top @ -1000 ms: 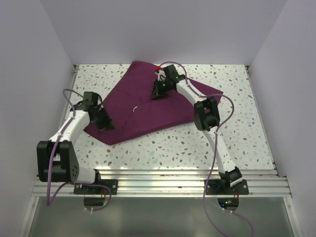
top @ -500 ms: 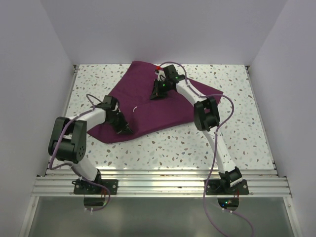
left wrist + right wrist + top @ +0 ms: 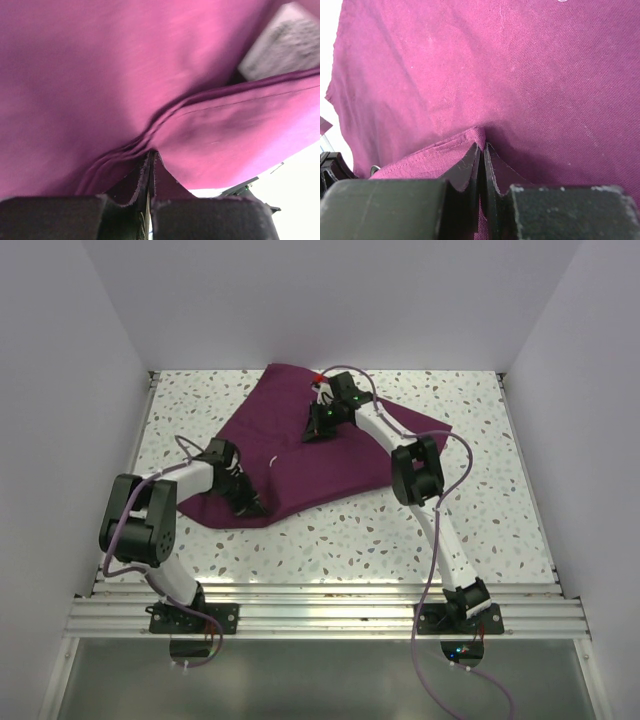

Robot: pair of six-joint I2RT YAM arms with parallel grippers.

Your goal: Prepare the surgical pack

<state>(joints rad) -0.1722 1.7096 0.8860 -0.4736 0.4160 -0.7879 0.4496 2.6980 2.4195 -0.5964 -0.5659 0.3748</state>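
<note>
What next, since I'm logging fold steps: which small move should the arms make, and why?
Probably lift the left gripper and draw its pinched near edge inward over the rest of the drape; both it and the right gripper are shut on cloth, so the fold seems ready to carry.

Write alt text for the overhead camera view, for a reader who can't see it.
A maroon drape lies spread on a speckled table, pinched in two places. The left gripper has its jaws shut on the drape's near edge; the right gripper has its jaws shut on a fold farther back.
</note>
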